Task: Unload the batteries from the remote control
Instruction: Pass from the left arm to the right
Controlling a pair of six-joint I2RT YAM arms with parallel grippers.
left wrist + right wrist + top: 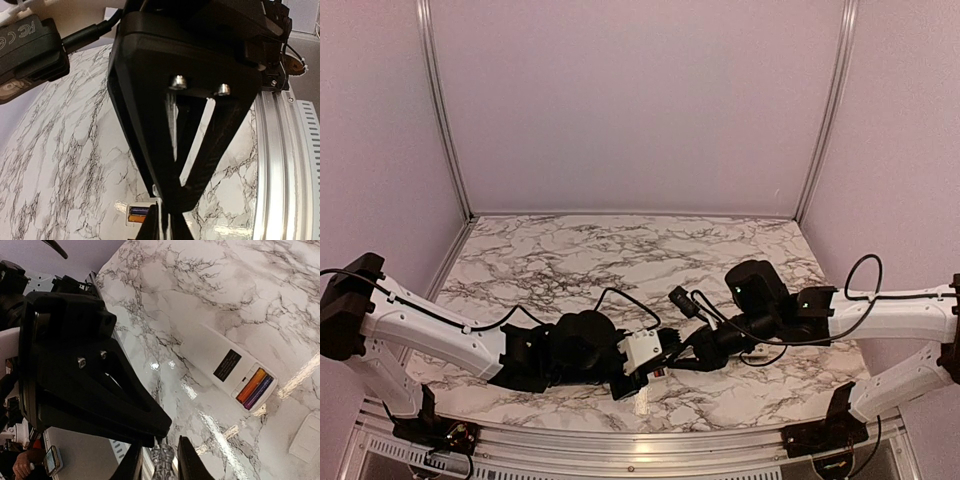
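Right wrist: orange and violet batteries (254, 386) in remote (210, 352); right pincer (162, 465) ajar, empty; left pincer (167, 225) closed.

Overhead looks down; both close wrist views share the remote (227, 365).

White links (430, 330), black joints (582, 345) and cables (868, 257); 2 silver screws (178, 81) on black left tool (169, 215).

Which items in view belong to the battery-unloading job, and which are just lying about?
Job: white rectangular plastic remote control; orange-red cylindrical battery; dark blue cylindrical battery, both in its open compartment.
Lying about: flat white rectangular cover piece.
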